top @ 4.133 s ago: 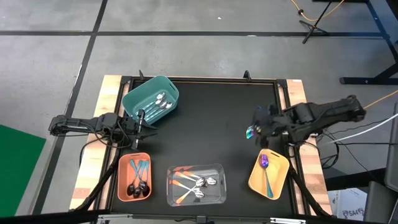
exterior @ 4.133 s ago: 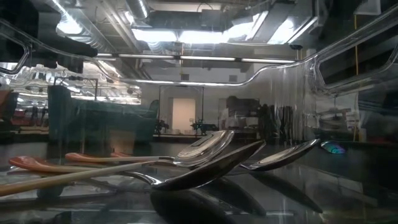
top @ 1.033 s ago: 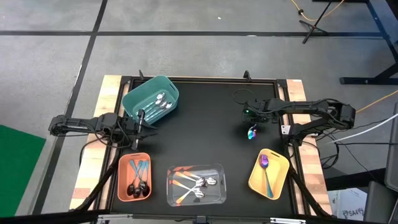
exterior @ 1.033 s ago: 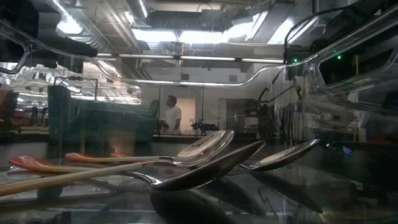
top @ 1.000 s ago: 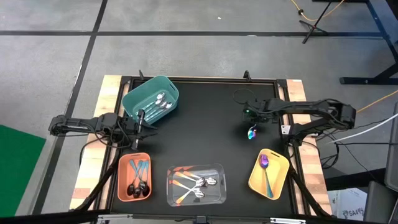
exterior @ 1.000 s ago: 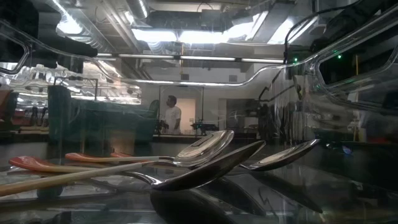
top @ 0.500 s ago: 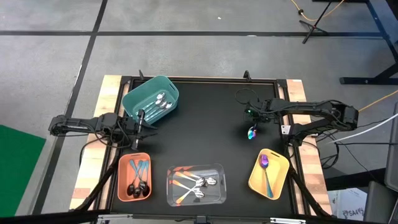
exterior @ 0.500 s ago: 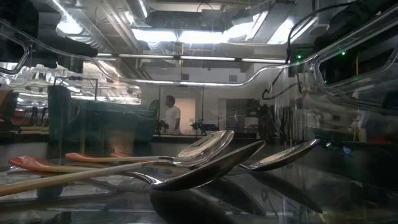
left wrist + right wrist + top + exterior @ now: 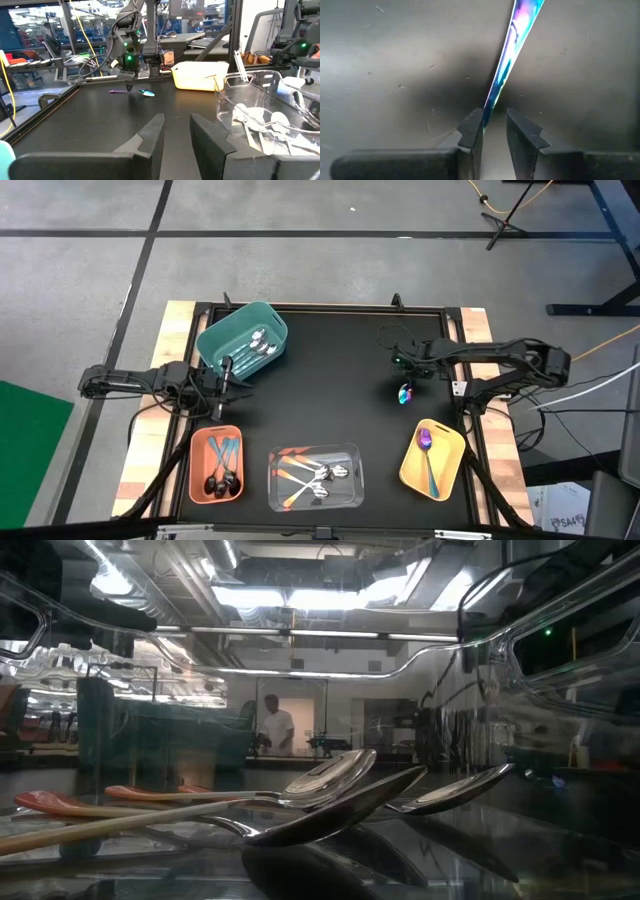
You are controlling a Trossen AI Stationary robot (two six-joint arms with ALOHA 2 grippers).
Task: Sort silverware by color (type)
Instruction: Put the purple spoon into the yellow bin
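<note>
One spoon with a shiny purple-blue bowl [image 9: 404,392] lies flat on the black mat at the right. Its thin handle [image 9: 507,65] runs toward my right gripper [image 9: 405,366], which points down over the spoon's neck, near the bowl. The open fingers stand on either side of that neck. From the left wrist view, the same spoon [image 9: 145,92] lies below that gripper [image 9: 129,84]. My left gripper [image 9: 176,125] waits open and level at the table's left edge, beside the teal bin [image 9: 215,340] of silver spoons. My right gripper [image 9: 494,122] has the narrow neck of the spoon between its fingers, which come from above and straddle it. The handle lies close against one finger [image 9: 475,125]. Whether it touches that finger, I cannot tell. The spoon rests on the mat.
Along the near edge stand a salmon bin [image 9: 198,470] with dark-bowled teal spoons, a clear bin [image 9: 352,480] with orange-handled spoons, and a yellow bin [image 9: 450,470] with a purple spoon [image 9: 426,442]. The low view looks through the clear bin at its spoons [image 9: 330,800].
</note>
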